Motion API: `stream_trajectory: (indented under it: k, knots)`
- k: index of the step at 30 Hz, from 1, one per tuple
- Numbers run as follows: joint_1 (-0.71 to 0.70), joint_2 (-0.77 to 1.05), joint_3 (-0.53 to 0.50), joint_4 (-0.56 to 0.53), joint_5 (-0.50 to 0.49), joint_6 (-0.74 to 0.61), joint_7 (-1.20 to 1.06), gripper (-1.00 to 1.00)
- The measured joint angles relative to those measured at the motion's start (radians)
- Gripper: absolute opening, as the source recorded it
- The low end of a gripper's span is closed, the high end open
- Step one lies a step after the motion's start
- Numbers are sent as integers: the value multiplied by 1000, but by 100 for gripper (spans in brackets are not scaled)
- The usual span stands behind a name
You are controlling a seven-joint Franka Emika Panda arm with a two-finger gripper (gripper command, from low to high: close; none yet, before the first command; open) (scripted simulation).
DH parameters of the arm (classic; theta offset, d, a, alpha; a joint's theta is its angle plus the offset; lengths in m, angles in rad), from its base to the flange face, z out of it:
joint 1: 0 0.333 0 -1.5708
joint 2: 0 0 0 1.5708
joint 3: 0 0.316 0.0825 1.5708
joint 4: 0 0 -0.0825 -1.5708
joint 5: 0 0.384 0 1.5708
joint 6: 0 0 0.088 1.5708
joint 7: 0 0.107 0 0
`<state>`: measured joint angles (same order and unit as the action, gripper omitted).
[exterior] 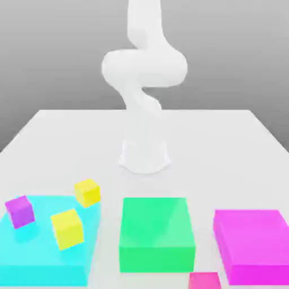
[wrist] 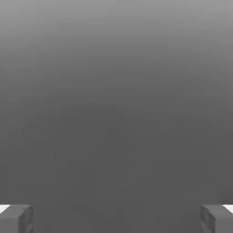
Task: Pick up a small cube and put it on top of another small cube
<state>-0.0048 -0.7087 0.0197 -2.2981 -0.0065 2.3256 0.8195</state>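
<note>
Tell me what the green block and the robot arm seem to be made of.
The green block: perhaps smooth plastic with a satin finish; its color is even, its edges are crisp, and the top looks slightly paler than the front, with no grain or texture.

The robot arm: possibly painted metal or molded plastic, white and smooth, with rounded contours and soft shading; its look leaves the exact material open.

A: What's cut off in the ext. view, rel. to the green block?
B: Pink block, in front & toward the view's right: bottom edge crops it. Magenta block, farther right, loses its right side. Cyan block, on green's left, loses its left side.
A: & the arm?
B: Behind green, upper part cropped by top edge.
</note>
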Motion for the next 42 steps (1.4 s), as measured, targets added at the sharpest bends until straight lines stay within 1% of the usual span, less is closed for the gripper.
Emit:
stream_trajectory:
  k: [12,18,28,33,34,40,42]
  knots:
    - [-15,441,94,9,-49,124,107,0]
    - [2,659,120,14,-84,185,168,0]
    - [52,1019,133,22,-106,287,243,0]
    - [84,1200,103,50,-139,408,275,0]
    - [88,1220,98,54,-144,424,279,-100]
    - [90,1231,96,56,-147,433,281,-100]
    - [82,1193,106,48,-137,403,274,-100]
